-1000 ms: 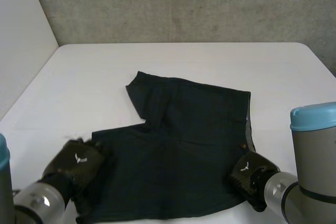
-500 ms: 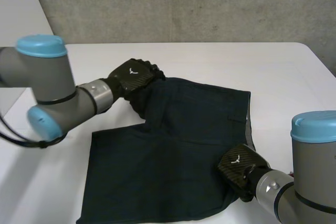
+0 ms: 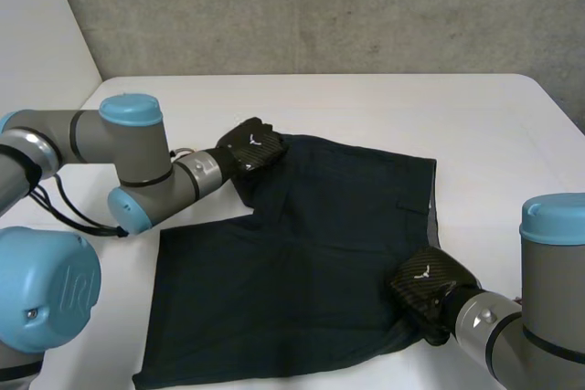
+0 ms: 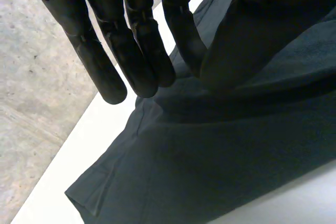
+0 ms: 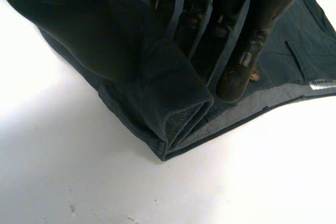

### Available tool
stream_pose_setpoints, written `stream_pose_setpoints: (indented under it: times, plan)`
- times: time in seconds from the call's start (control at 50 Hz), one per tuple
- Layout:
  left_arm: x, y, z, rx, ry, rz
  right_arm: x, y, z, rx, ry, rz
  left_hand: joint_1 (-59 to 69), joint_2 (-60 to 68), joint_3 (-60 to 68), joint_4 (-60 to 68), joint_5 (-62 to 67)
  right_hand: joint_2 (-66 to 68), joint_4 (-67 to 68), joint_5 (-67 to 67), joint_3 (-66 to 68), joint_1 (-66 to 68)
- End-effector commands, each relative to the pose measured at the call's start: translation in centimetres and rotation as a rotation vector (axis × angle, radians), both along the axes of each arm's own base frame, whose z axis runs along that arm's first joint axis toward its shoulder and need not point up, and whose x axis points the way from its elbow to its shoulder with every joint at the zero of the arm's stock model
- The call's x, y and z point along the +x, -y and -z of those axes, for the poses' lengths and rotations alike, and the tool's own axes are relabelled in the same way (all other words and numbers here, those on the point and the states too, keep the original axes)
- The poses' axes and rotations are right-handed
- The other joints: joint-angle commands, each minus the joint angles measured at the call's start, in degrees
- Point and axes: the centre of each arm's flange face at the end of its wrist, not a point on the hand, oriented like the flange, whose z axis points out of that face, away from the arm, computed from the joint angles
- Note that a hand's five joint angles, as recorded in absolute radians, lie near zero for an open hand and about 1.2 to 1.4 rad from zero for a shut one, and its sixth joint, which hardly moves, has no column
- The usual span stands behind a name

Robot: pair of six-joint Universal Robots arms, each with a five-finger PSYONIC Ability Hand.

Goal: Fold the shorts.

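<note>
Shorts: a dark navy pair of shorts in a smooth woven cloth lies spread flat on the worktop, one leg reaching toward the far side, the waistband toward the robot's right.
Worktop: white, matt, with rounded corners, set against a rough grey concrete wall.
Left robot hand: the left robot hand, black with a carbon-weave shell, lies on the far leg's hem corner; in the left wrist view its thumb and forefinger are closed together, pinching the cloth.
Right robot hand: the right robot hand sits at the near waistband corner; in the right wrist view its straight fingers press a raised fold of the shorts against the thumb, clamping the cloth.
Fold: doubled over, showing a finer, mesh-like inner face at its open end.
Label: a small white label is sewn at the waistband edge; its print is too small to read.
Markings: each hand's back carries a small white emblem, with no legible letters.
</note>
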Motion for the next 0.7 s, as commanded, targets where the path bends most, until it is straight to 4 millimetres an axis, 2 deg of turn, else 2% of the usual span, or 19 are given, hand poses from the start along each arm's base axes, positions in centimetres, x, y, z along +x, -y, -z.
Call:
stream_pose_setpoints:
  times: [0.02, 0.14, 0.24, 0.26, 0.28, 0.3, 0.34, 0.38, 0.44, 0.52, 0.7]
  plan:
    - [0.7, 0.0, -0.3, 0.014, 0.024, -0.079, 0.0, 0.1, 0.0, -0.003, 0.001, 0.001, 13.48, 12.39, 12.81, 12.43, 14.57, 12.53, 11.72, 13.42, 11.81, 23.57]
    - [3.5, -0.2, -1.2, 0.051, 0.073, -0.206, 0.1, 0.0, 0.0, -0.004, 0.002, -0.002, 13.48, 12.39, 12.81, 12.43, 14.57, 12.53, 11.72, 13.42, 11.81, 23.57]
    - [4.1, -0.4, -1.5, 0.043, 0.063, -0.213, 0.1, 0.1, 0.0, -0.006, 0.002, -0.002, 13.48, 12.39, 12.81, 12.43, 14.57, 12.53, 11.72, 13.42, 11.81, 23.57]
    - [3.9, -0.3, -1.7, 0.031, 0.052, -0.205, 0.1, 0.1, 0.0, -0.006, 0.002, -0.002, 2.01, 0.92, 1.34, 0.96, 3.1, 12.53, 11.72, 13.42, 11.81, 23.57]
    - [3.7, -0.3, -1.9, 0.017, 0.04, -0.195, 0.1, 0.1, 0.0, -0.005, 0.001, -0.002, -15.26, -16.34, -15.93, -16.3, -14.16, 12.53, 11.72, 13.42, 11.81, 23.57]
    - [3.3, -0.2, -2.3, -0.012, 0.021, -0.171, 0.1, 0.1, 0.0, -0.006, 0.002, -0.002, -38.74, -39.83, -39.41, -39.79, -37.65, 12.53, 11.72, 13.42, 11.81, 23.57]
    - [2.9, 0.0, -2.8, -0.042, -0.001, -0.145, 0.1, 0.0, 0.0, -0.003, 0.001, -0.002, -39.81, -40.9, -40.48, -40.86, -38.72, 12.53, 11.72, 13.42, 11.81, 23.57]
    - [2.3, 0.4, -3.4, -0.071, -0.028, -0.106, 0.1, 0.0, 0.1, 0.001, 0.0, -0.002, -47.36, -48.45, -48.03, -48.4, -46.26, 12.53, 11.72, 13.42, 11.81, 23.57]
    - [1.8, 0.9, -3.6, -0.094, -0.049, -0.069, 0.0, 0.0, 0.2, 0.002, -0.001, 0.0, -49.24, -50.33, -49.91, -50.29, -48.15, 12.53, 11.72, 13.42, 11.81, 23.57]
    - [0.9, 1.1, -2.3, -0.085, -0.056, -0.032, -0.1, 0.2, 0.2, 0.001, -0.001, 0.006, -48.74, -49.83, -49.41, -49.79, -47.65, 12.53, 11.72, 13.42, 11.81, 23.57]
    - [-0.5, -0.5, 0.3, -0.013, -0.029, 0.048, -0.1, 0.3, 0.5, -0.007, 0.003, 0.009, -46.55, -47.64, -47.23, -47.6, -45.46, 12.53, 11.72, 13.42, 11.81, 23.57]
